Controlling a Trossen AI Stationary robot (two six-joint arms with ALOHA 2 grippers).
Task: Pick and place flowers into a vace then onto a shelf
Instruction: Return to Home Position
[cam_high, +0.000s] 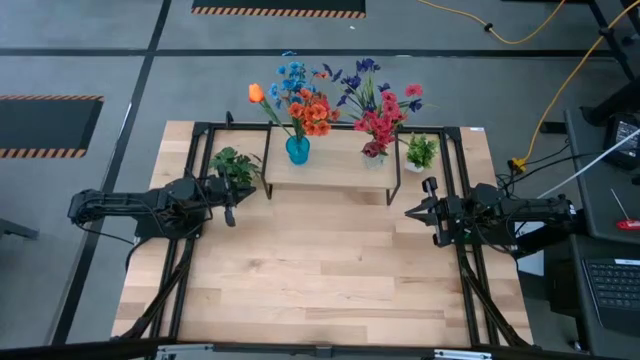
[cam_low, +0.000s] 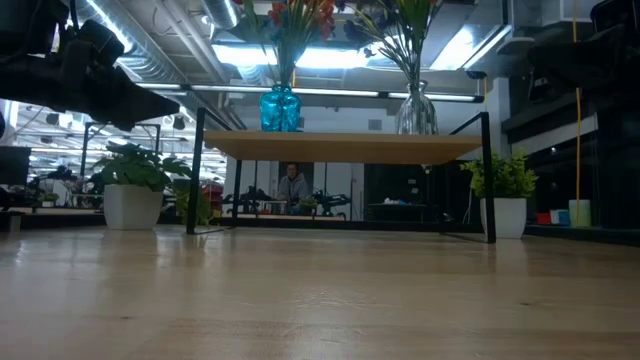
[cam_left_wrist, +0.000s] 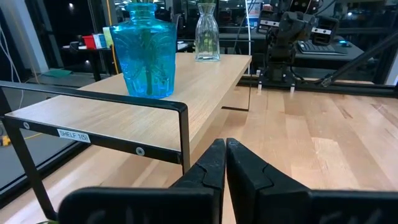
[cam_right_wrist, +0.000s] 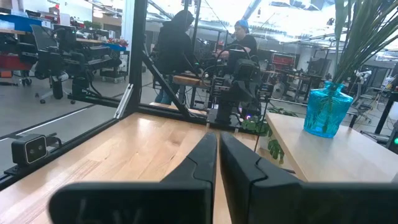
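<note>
On the shelf (cam_high: 335, 172), at the far side of the worktop (cam_high: 320, 280), I see two vases standing upright and apart. The blue vase (cam_high: 297, 150) sits toward the left end and the transparent vase (cam_high: 373, 153) toward the right. The flowers (cam_high: 310, 108) stand in both vases, stems near vertical and fanning slightly, blooms uppermost. The shelf's long axis runs left to right.

The left claw (cam_left_wrist: 225, 158) is pressed together and empty. It is above the worktop just off the shelf's left end and points along the shelf. The right claw (cam_right_wrist: 217, 152) is also pressed together and empty. It is near the shelf's right front corner and points toward the left arm. One potted plant (cam_high: 232, 162) stands at each shelf end.
</note>
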